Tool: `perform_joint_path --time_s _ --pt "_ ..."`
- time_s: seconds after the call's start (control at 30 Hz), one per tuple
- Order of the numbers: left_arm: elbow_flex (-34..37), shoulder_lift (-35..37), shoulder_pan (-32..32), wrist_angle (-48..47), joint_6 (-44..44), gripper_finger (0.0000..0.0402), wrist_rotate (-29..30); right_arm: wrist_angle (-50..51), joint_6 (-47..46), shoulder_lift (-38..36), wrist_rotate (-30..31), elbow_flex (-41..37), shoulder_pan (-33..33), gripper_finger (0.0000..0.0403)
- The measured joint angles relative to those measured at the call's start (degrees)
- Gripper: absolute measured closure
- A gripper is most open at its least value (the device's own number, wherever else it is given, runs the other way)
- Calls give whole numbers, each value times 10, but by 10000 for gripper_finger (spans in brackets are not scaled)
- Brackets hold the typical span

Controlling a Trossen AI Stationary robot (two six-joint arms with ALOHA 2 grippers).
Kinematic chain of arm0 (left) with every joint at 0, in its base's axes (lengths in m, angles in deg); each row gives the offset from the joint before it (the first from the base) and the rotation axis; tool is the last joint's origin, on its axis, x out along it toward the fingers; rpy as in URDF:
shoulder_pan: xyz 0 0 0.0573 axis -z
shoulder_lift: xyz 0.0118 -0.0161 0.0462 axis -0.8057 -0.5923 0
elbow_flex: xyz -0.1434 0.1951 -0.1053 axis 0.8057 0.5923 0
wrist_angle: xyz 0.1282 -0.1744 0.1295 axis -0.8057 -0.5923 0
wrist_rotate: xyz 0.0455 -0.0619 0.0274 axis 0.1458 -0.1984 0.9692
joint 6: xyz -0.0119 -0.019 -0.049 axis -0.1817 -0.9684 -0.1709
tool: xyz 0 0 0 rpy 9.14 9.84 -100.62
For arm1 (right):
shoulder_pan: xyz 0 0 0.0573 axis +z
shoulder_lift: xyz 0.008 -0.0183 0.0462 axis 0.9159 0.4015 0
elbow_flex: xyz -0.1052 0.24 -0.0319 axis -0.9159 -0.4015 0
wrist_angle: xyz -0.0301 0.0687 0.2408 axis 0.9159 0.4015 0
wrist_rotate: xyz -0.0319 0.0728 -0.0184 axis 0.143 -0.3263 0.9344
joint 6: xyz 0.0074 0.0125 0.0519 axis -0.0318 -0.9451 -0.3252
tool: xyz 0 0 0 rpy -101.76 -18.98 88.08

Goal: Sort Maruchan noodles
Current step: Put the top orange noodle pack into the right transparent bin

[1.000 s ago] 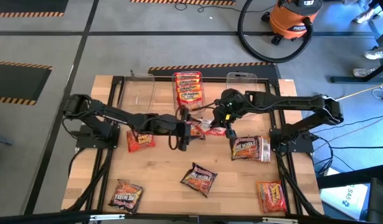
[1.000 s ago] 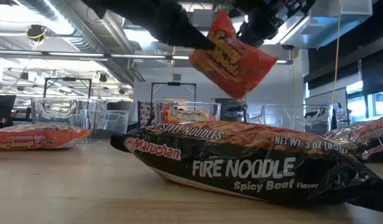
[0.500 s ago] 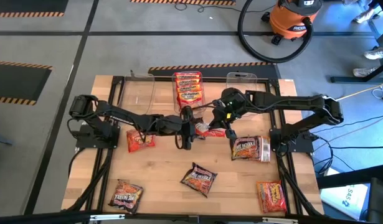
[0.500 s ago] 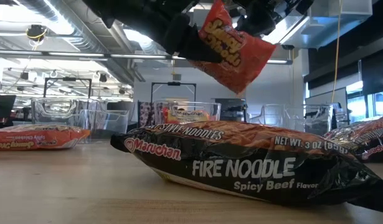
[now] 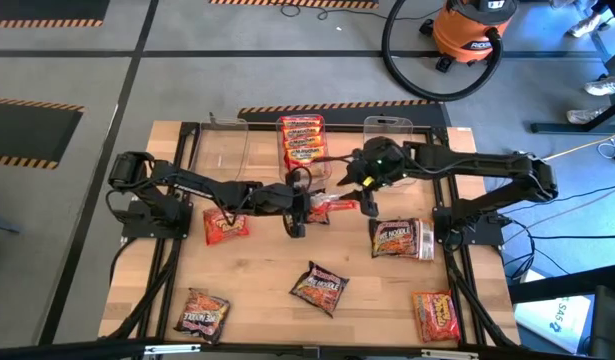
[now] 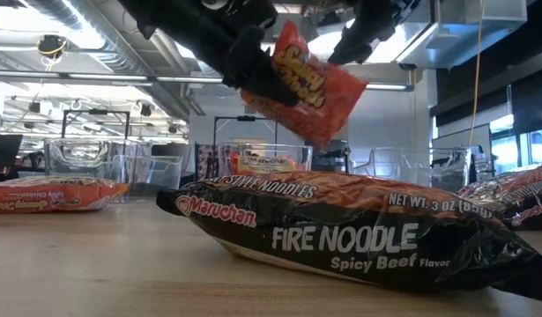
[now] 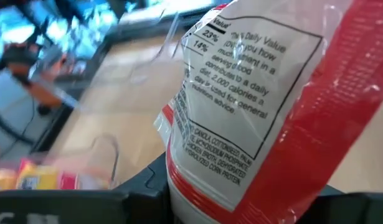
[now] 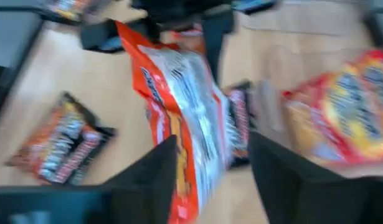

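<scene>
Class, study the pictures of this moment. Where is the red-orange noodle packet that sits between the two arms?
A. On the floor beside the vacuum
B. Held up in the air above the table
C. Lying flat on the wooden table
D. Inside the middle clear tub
B: in the low view the red-orange noodle packet hangs well above the black Fire Noodle packet on the table, with the left tool closed on its edge.

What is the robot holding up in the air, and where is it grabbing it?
A red noodle packet. The left gripper has it by one end, the jaws closed on it. The right gripper has opened and let go.
</scene>
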Motion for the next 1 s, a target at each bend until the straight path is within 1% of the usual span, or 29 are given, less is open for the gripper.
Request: perform_joint_path --time_s 0.1,0.2,0.33,0.47,0.57,0.77,0.9,1.0 --pt "0 2 -12 -4 -52 266 0 13 -5 -3 55 11 0 167" --pt "0 3 -26 -5 -96 266 -3 8 -28 3 81 12 0 113" --pt "0 3 -40 -2 -128 266 -6 1 -30 25 76 11 0 62" --pt "0 3 -50 -2 -146 266 -26 -28 -28 43 61 11 1 30" --pt "0 3 -52 -2 -152 266 -27 -54 -22 55 37 11 0 18" --pt "0 3 -52 -2 -161 266 -29 -96 -19 97 33 11 0 15" --pt "0 3 -52 0 -162 266 -39 -99 -15 122 44 11 0 32" --pt "0 3 -52 2 -162 266 -41 -99 -15 131 34 11 0 59"
